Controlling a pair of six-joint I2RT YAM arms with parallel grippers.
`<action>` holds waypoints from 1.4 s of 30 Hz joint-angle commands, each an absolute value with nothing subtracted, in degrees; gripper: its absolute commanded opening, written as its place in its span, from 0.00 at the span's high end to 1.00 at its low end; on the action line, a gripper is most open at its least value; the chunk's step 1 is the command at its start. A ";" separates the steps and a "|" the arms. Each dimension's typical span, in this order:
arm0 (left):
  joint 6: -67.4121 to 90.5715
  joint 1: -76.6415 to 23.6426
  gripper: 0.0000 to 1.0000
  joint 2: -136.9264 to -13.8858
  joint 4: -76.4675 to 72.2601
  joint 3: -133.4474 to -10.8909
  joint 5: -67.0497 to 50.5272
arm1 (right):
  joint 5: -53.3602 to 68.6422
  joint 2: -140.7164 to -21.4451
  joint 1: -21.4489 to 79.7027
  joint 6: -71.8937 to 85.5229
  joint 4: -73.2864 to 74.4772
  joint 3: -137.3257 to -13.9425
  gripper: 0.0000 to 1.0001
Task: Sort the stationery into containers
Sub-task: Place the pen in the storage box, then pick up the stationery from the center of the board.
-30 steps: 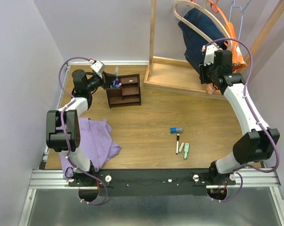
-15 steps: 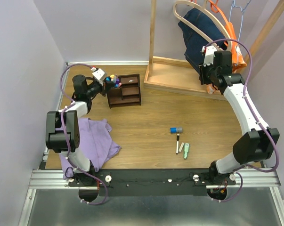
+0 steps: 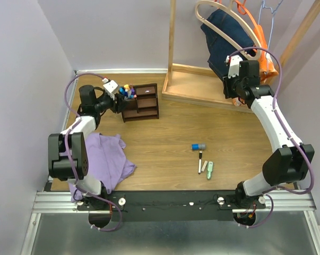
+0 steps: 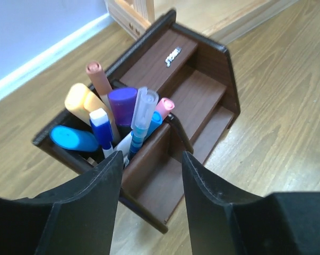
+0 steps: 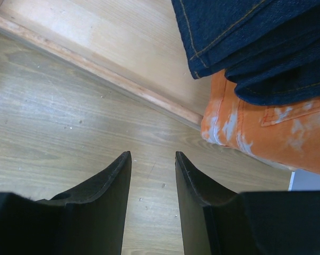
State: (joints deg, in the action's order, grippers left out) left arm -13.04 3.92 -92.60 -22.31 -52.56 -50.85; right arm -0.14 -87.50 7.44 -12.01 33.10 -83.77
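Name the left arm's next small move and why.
Probably draw the left gripper back from the dark brown wooden organiser: its jaws stand open and empty, coloured markers stand inside it, and a stubby blue-grey cylinder and pale green piece lie unsorted.

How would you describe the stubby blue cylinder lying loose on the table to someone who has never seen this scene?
On the wooden table, right of the crumpled purple cloth, a few small items lie together. The cylinder is the rearmost one: short, fat, blue with a grey end, unlike the thin pen and pale green piece in front of it.
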 commanded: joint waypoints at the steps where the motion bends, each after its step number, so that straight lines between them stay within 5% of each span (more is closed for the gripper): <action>1: -16.78 4.83 0.41 -83.25 -13.29 -54.66 -52.65 | 2.63 -84.29 7.65 -10.99 32.43 -81.57 0.54; 14: -25.58 0.53 0.01 -60.04 27.92 -56.16 -47.90 | 25.41 -77.88 14.31 -31.89 48.78 -66.04 0.44; 20: -26.18 0.26 0.01 -57.05 42.27 -59.51 -44.66 | 22.51 -74.71 21.43 -39.98 47.29 -59.25 0.40; 42: -24.08 0.18 0.01 -51.42 36.12 -50.80 -39.11 | 10.90 -96.76 32.51 -50.44 47.90 -68.38 0.38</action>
State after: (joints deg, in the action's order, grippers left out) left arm -22.55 0.34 -52.56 35.97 -51.62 -40.84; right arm 14.63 -93.17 29.58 -46.63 47.09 -66.59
